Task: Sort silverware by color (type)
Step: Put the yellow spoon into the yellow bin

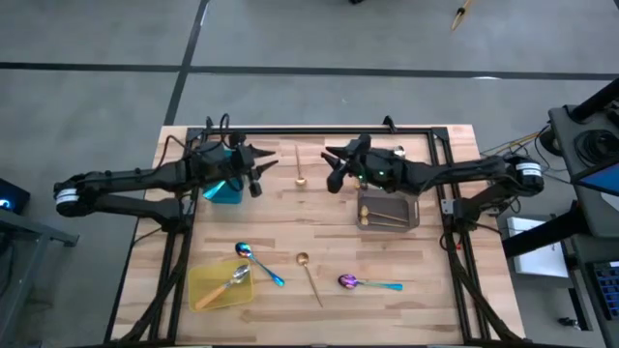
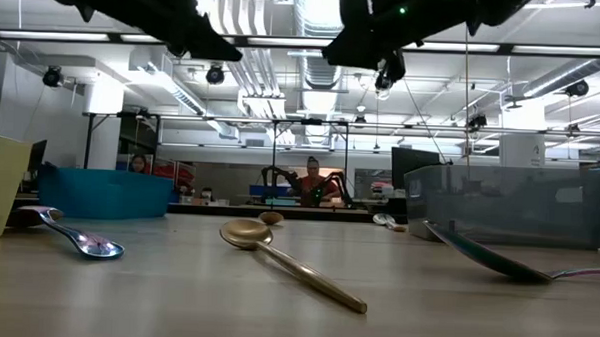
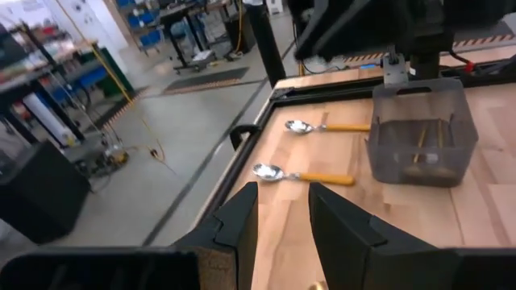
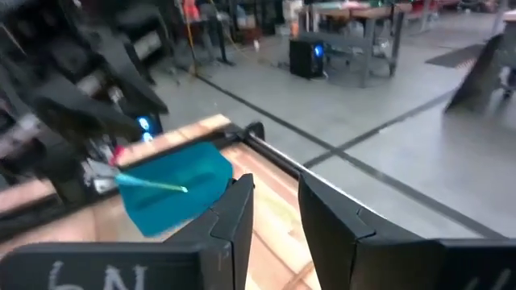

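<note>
Both arms hang raised over the far half of the wooden table (image 1: 319,227), reaching in toward each other. The left gripper (image 1: 261,170) hovers just beside the teal tray (image 1: 224,188), its fingers (image 3: 242,221) parted by a narrow gap with nothing between them. The right gripper (image 1: 335,170) hovers at the far corner of the grey tray (image 1: 389,211), fingers (image 4: 234,213) likewise a little apart and empty.

The spoons lie scattered. Thin gold spoons rest inside the grey tray, below the right arm. Another gold spoon (image 1: 301,169) lies between the two grippers, on the bare wood near the far edge. Nearer than the grey tray lie a long gold spoon (image 1: 310,275) and an iridescent purple spoon with a teal handle (image 1: 368,283). A second iridescent spoon (image 1: 258,261) lies just beside the yellow tray (image 1: 221,287), which holds a silver spoon with an orange handle (image 1: 226,284). From the teal tray a thin teal handle (image 4: 153,184) sticks up.
</note>
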Controlling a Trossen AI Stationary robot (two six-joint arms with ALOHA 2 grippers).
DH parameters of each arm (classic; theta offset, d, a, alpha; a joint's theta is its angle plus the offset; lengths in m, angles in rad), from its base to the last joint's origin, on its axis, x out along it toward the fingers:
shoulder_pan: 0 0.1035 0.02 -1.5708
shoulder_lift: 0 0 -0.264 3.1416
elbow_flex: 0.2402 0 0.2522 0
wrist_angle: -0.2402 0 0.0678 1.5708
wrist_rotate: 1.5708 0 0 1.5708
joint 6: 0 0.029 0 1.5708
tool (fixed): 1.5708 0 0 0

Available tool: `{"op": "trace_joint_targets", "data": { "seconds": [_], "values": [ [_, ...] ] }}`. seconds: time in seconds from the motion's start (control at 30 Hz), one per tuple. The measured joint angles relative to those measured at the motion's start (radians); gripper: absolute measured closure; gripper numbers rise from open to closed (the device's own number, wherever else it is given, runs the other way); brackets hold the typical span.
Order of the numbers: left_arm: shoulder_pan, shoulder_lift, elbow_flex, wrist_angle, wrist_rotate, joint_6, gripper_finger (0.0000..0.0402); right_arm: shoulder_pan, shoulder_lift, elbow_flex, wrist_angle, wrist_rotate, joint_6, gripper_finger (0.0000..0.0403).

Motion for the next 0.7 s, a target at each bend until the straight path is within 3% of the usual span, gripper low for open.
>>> {"op": "trace_joint_targets", "data": {
  "seconds": [0.4,0.7],
  "values": [
    [0.006,0.000,0.004,-0.010,-0.001,0.153,0.0308,-0.089,0.124,0.280,-0.575,0.004,0.130,0.0335],
    [0.011,0.000,-0.004,-0.009,0.000,0.332,0.0309,-0.197,0.254,0.366,-0.787,-0.007,0.236,0.0335]
  ]
}}
